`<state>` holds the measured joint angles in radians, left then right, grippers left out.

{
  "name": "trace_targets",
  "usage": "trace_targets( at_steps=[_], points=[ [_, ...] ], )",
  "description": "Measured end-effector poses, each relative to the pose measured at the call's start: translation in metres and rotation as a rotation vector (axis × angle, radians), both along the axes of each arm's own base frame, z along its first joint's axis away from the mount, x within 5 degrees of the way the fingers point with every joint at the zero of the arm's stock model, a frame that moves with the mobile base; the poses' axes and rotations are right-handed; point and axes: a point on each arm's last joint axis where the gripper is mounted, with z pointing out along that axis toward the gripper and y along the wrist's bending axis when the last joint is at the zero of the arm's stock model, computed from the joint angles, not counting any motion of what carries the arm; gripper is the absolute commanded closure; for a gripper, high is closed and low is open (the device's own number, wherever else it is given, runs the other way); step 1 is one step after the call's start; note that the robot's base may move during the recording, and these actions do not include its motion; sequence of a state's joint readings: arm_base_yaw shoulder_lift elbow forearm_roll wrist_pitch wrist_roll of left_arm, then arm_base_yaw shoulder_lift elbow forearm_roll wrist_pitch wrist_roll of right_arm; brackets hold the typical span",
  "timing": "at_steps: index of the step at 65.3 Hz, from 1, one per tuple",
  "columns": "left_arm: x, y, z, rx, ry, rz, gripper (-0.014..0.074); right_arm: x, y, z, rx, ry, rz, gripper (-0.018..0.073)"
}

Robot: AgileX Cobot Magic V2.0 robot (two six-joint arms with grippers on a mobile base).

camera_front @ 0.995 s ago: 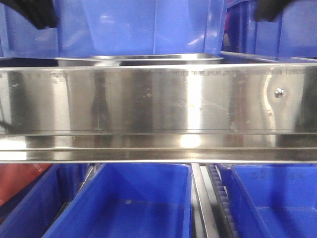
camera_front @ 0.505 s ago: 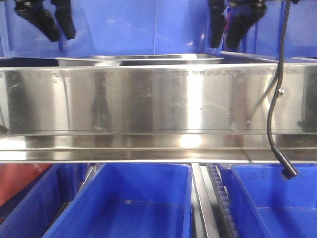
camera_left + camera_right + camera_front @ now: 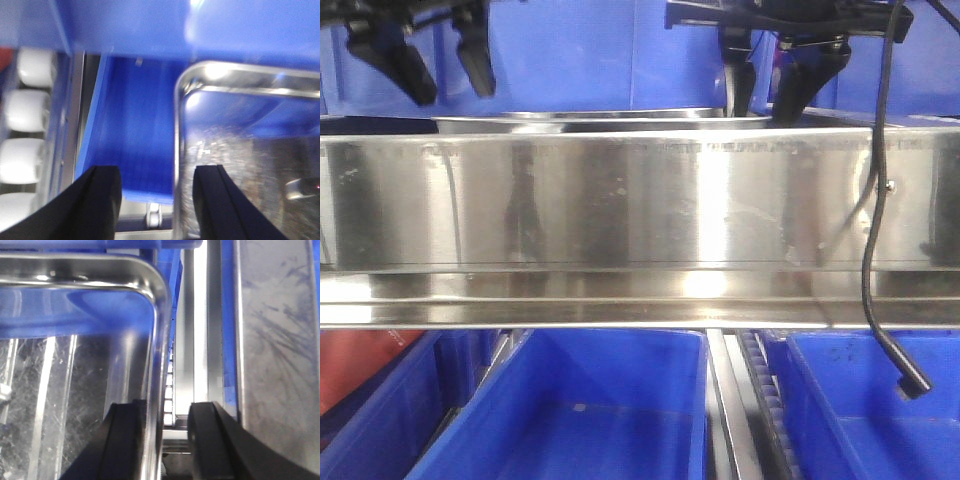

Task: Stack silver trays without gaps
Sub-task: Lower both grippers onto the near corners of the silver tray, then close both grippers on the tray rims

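Observation:
One silver tray shows as a thin shiny rim (image 3: 600, 116) just above the steel shelf rail in the front view. My left gripper (image 3: 452, 90) is open above the tray's left end. In the left wrist view the left gripper (image 3: 157, 172) straddles the tray's left rim (image 3: 178, 150), with one finger (image 3: 215, 200) over the tray floor. My right gripper (image 3: 762, 112) is open at the tray's right end. In the right wrist view the right gripper (image 3: 165, 410) straddles the right rim (image 3: 156, 365), with one finger (image 3: 127, 440) inside the tray. Neither gripper is closed on the rim.
The long brushed-steel shelf rail (image 3: 640, 210) fills the middle of the front view. Blue bins stand behind the tray (image 3: 590, 50) and below the rail (image 3: 580, 420). A black cable (image 3: 870, 250) hangs at the right. White rollers (image 3: 25, 110) line the left. A scratched steel surface (image 3: 275, 340) lies right of the tray.
Both grippers have come down from the top edge and moved inwards to the tray's two ends. The right one has dropped to the rim. The black cable hangs lower.

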<state>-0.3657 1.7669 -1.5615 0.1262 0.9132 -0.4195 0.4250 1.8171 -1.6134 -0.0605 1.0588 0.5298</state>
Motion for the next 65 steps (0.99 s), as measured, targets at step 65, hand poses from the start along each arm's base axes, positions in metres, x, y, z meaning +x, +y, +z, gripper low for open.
trace_targets(
  at_steps=[65],
  points=[
    [0.008, -0.004, -0.023, 0.052, 0.062, -0.077, 0.0426, 0.005, 0.003, -0.011, 0.01, 0.026, -0.037, 0.0397]
  ],
)
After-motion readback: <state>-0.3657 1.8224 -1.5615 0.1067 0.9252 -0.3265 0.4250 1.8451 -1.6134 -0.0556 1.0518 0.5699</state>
